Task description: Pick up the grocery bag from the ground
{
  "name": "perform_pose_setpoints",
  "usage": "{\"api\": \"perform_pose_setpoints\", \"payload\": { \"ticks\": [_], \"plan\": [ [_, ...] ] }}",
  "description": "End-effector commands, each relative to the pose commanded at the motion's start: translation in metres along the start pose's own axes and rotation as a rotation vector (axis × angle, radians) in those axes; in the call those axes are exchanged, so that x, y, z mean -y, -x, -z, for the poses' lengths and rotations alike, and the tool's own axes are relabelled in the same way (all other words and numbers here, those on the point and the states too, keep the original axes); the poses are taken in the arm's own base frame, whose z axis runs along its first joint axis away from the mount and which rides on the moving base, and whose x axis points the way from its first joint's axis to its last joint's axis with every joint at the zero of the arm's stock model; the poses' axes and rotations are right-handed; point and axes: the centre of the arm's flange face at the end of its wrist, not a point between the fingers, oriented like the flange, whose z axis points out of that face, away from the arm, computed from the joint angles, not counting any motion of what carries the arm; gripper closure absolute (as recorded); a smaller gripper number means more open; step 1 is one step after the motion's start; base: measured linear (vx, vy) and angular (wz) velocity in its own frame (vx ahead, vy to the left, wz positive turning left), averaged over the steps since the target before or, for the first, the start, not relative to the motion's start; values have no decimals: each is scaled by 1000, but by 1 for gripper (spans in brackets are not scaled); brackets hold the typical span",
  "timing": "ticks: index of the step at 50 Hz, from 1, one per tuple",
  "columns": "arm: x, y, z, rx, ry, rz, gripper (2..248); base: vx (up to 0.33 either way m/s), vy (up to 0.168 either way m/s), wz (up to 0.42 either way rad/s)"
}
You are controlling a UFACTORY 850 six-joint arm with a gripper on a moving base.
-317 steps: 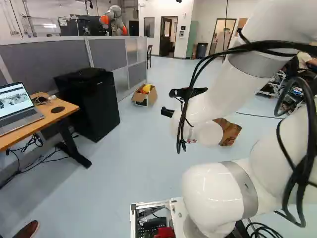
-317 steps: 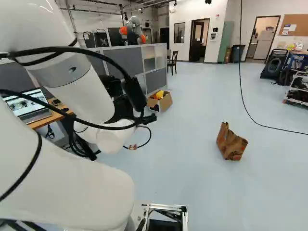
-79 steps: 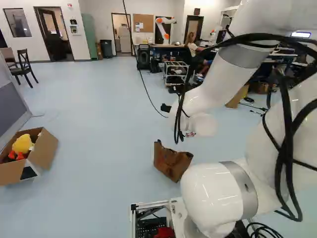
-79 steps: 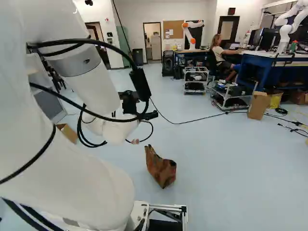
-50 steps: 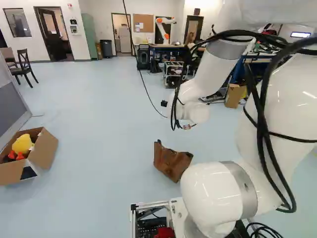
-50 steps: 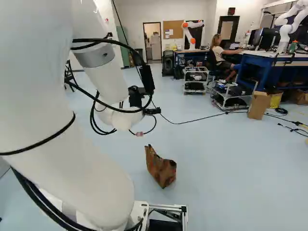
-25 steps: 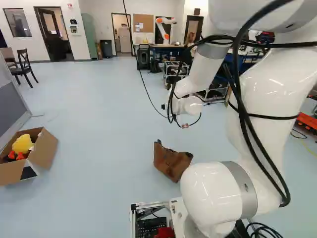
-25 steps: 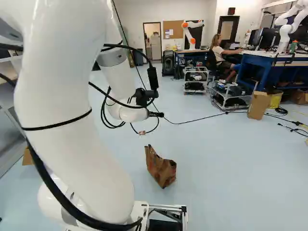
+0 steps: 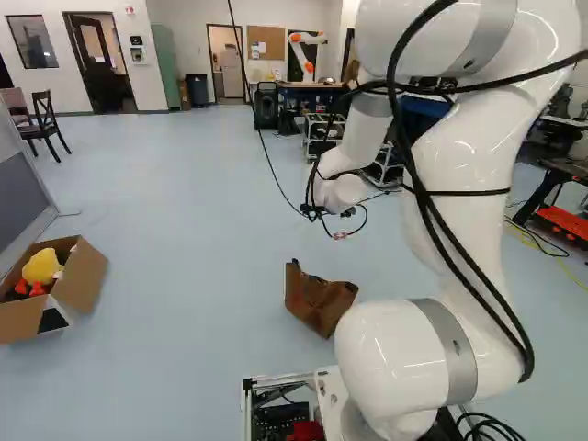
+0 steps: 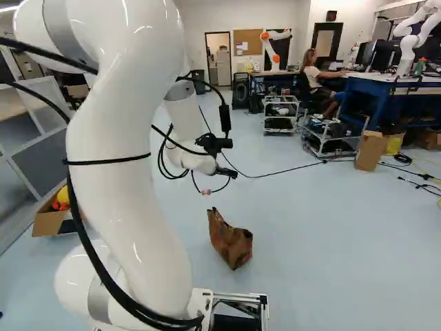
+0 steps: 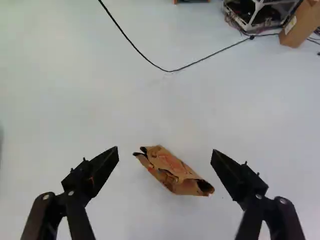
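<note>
Grocery bag (image 11: pixel 175 167), long axis diagonal to claw (image 10: pixel 231 174)

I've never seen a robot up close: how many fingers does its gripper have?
2, spread apart on the gripper. In the wrist view, one finger is on the cardboard box's side of the bag, the other finger opposite.

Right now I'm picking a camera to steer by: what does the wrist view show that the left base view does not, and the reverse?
Only the wrist view: the gripper's open fingers, apart from each other, and a brown carton by the cable.
Only the left base view: the open box with a yellow toy, and a dark chair.
Both: the paper bag on the floor, and the cable.
</note>
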Motion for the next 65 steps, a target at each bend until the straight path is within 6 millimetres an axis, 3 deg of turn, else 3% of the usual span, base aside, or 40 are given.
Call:
{"api": "perform_pose_setpoints", "payload": {
  "ticks": [29,65],
  "plan": [
    [-2,24,-34,157,34,-54,3,0,0,0],
    [0,38,-88,214,42,-52,3,0,0,0]
  ]
}}
